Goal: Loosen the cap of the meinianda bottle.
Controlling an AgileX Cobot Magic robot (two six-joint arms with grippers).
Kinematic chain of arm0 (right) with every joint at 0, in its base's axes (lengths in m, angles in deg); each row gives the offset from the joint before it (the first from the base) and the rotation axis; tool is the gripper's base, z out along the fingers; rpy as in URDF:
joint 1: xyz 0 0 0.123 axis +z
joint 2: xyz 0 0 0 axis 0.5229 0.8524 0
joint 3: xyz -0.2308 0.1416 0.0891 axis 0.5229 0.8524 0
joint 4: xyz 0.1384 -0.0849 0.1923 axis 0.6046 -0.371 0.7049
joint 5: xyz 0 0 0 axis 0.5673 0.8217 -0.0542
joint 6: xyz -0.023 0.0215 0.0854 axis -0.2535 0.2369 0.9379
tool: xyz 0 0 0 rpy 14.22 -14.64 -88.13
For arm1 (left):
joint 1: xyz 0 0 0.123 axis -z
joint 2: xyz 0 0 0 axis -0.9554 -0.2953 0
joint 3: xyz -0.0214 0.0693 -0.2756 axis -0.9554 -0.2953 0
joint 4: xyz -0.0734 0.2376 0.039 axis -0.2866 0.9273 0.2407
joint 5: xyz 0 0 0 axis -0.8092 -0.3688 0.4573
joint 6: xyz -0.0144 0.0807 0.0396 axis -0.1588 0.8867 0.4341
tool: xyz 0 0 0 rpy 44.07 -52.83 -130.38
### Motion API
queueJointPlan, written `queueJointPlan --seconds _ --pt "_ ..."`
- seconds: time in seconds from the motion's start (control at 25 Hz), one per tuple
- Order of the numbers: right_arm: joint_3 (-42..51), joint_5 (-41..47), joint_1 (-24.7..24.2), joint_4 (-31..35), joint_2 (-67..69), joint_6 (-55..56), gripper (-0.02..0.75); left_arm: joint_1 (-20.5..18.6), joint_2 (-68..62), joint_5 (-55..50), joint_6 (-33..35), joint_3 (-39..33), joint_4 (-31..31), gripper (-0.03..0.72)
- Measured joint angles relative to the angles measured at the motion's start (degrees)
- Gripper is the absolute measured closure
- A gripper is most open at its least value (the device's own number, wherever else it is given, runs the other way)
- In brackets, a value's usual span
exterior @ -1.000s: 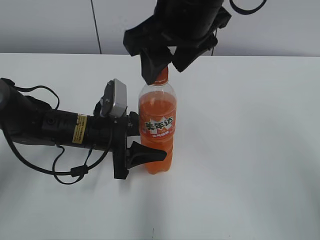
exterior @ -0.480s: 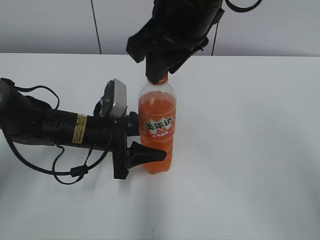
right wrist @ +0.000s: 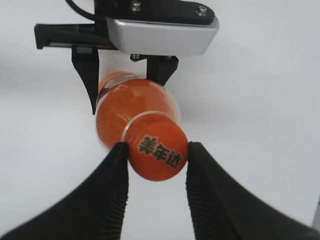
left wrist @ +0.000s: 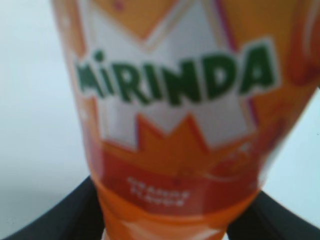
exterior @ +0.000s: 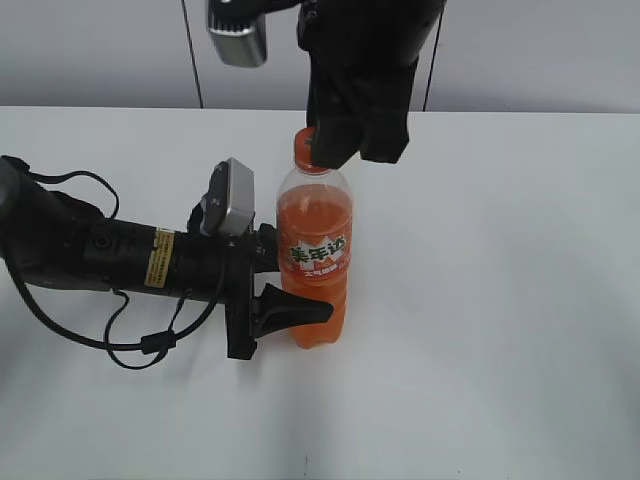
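Orange drink filled the one meinianda bottle [exterior: 316, 262] I could count, standing upright near the middle of the white desk [exterior: 500, 300], and it carried one orange cap [right wrist: 157, 151]. I had two arms in play.

From the left, the left gripper [exterior: 290, 290] lay low along the desk, its dark fingers [exterior: 290, 308] clamped on the lower body of the bottle, one on the near side and one on the far. In its wrist view the label filled the picture, blurred, with the black fingers showing at both bottom corners.

From above, the right gripper [right wrist: 156, 157] came down over the bottle's top. In the right wrist view I saw its two ribbed black fingers [right wrist: 112, 180] pressed against opposite sides of the cap, gripping it, with the printed characters on the cap's top plain between them. In the exterior view the cap [exterior: 305, 150] was half hidden behind that gripper [exterior: 345, 140], only its left edge and the neck ring showing.
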Motion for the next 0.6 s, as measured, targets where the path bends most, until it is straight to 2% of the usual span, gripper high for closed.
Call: queueJointPlan --seconds 0.2,0.44,0.6 --pt "0.0 -0.3 0.0 -0.6 -0.1 -11.7 0.482 0.0 0.0 -0.1 -0.1 0.0 -0.2 0.276" --pt "-0.1 -0.6 0.0 -1.1 -0.2 -14.8 0.519 0.0 0.0 -0.3 -0.4 0.0 -0.4 0.276" --pt "-0.1 -0.6 0.0 -0.8 -0.2 -13.1 0.458 0.0 0.0 -0.3 -0.4 0.0 -0.4 0.276"
